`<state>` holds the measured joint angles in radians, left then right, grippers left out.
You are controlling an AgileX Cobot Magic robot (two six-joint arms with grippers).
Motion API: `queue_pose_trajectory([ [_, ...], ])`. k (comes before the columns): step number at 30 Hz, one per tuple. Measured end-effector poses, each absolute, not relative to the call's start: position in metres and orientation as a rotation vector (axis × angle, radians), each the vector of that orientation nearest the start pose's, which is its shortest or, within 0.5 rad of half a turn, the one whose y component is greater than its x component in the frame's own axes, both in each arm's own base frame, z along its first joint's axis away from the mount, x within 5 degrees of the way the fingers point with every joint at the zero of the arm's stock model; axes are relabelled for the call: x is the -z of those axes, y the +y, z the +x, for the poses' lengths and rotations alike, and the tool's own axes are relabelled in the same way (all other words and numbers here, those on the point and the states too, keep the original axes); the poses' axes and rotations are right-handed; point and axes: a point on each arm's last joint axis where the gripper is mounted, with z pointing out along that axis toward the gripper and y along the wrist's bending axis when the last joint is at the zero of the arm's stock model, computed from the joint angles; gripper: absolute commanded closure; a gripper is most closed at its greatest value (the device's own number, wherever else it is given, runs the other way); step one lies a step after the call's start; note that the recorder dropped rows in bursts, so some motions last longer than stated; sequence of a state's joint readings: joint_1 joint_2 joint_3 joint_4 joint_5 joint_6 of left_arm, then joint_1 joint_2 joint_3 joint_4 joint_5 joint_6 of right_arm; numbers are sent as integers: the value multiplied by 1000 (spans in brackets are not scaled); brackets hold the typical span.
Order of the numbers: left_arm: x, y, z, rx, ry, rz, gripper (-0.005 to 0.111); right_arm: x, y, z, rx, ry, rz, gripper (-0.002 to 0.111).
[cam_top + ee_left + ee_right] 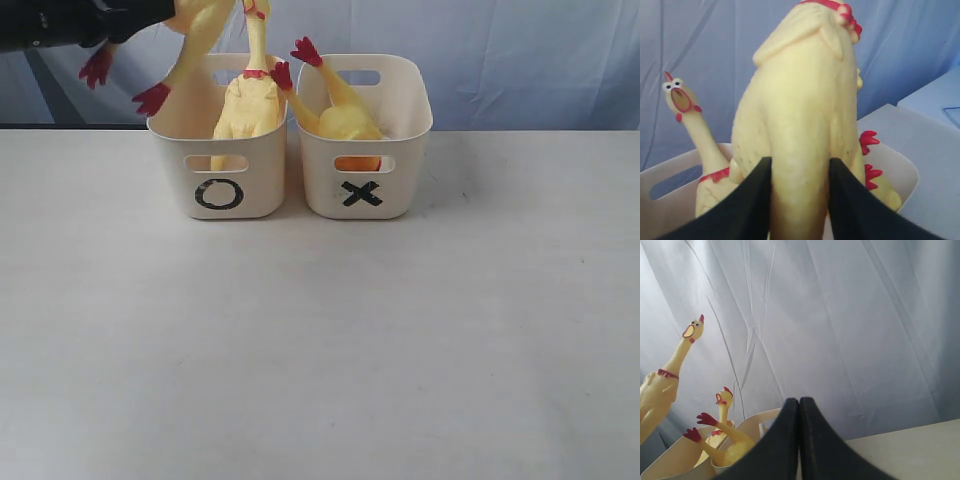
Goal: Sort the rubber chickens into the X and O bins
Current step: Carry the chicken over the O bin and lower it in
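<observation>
My left gripper [800, 169] is shut on the thick body of a yellow rubber chicken [800, 100] and holds it in the air. In the exterior view this chicken [200, 35] hangs above the back left of the O bin [255, 190], red feet dangling to the left. A second chicken [248, 105] stands in the O bin, neck up. The third one [345, 115] lies in the X bin [320, 190], feet up. My right gripper [800, 406] is shut on nothing and is out of the exterior view.
The two bins stand side by side at the back of a pale table [320, 340]. A blue-grey curtain [520, 50] hangs right behind them. My left arm [60, 25] reaches in from the upper left.
</observation>
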<state>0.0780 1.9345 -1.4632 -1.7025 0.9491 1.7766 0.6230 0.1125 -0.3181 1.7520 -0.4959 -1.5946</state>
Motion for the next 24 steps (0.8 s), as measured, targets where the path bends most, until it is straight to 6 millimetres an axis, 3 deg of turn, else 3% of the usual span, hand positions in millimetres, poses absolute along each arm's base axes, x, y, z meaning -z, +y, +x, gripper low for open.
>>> queue_pose_trajectory([
  [3,-287,-38,441,694,1691,538,107,-302,-13,54,-334,1403,103,109],
  [10,-285,-72,459,572,1731,507,107,-302,-13,54,-333,1403,101,109],
  [24,-263,-78,491,465,1840,272,107,-302,-13,54,-334,1403,103,109],
])
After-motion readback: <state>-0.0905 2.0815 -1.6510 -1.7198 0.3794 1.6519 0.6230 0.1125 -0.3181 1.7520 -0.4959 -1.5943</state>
